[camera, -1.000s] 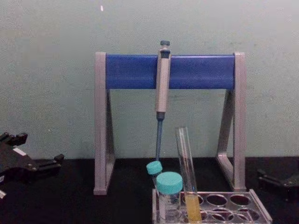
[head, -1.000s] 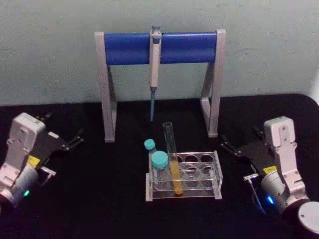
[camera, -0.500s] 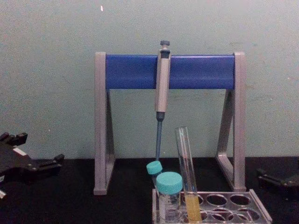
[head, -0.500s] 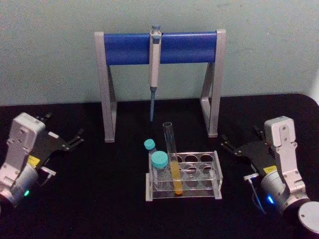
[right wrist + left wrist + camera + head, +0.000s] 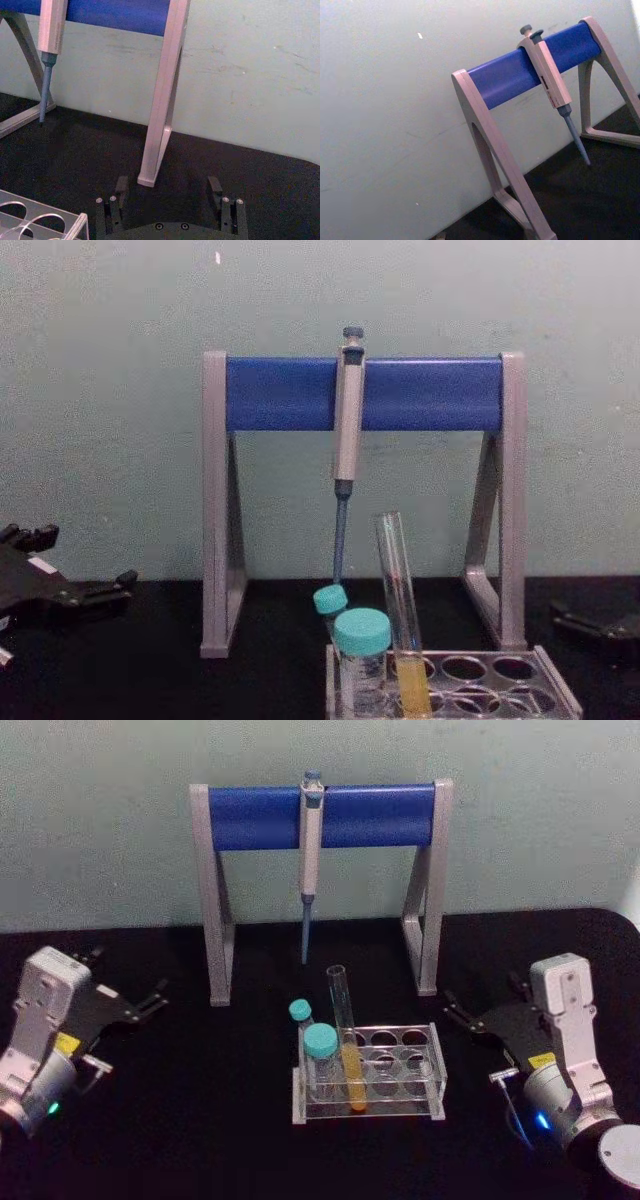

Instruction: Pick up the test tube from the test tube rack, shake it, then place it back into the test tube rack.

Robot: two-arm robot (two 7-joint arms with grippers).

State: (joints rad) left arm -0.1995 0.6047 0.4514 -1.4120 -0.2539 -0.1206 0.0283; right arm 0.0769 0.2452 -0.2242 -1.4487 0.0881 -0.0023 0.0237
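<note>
- Head view: left hand point(image 5: 150, 999) lies on the black tabletop point(image 5: 200, 1120), fingers spread, holding nothing.
- Centre: tube point(image 5: 346, 1038) leans in the rack point(image 5: 430, 1078), beside two teal-capped vials point(image 5: 320, 1055).
- Right hand point(image 5: 458, 1016) rests close beside the rack, fingers parted and holding nothing.

A clear test tube point(image 5: 346, 1040) of yellow liquid leans in the low test tube rack point(image 5: 432, 1072).
</note>
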